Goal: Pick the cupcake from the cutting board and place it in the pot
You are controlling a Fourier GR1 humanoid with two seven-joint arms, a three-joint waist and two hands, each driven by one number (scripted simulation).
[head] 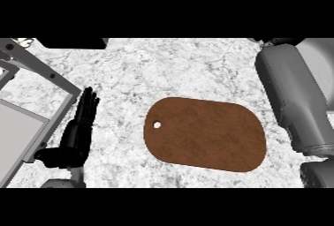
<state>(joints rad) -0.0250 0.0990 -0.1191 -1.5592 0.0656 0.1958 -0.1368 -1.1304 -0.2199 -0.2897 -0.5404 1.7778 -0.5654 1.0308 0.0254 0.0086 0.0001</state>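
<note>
The left hand point(77, 128) rests open at the view's left, fingers straight, holding nothing. The brown cutting board point(205, 134) lies bare on the marble table point(169, 66); the right forearm, a bit of the right hand and part of the pot show, while the cupcake is out of sight.

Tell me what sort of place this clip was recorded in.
Most likely a kitchen counter: a speckled stone-like countertop, a brown cutting board with a hanging hole lying on it, and what looks like a metal-framed fixture at the left edge. No cupcake shows here, but part of the pot does.
</note>
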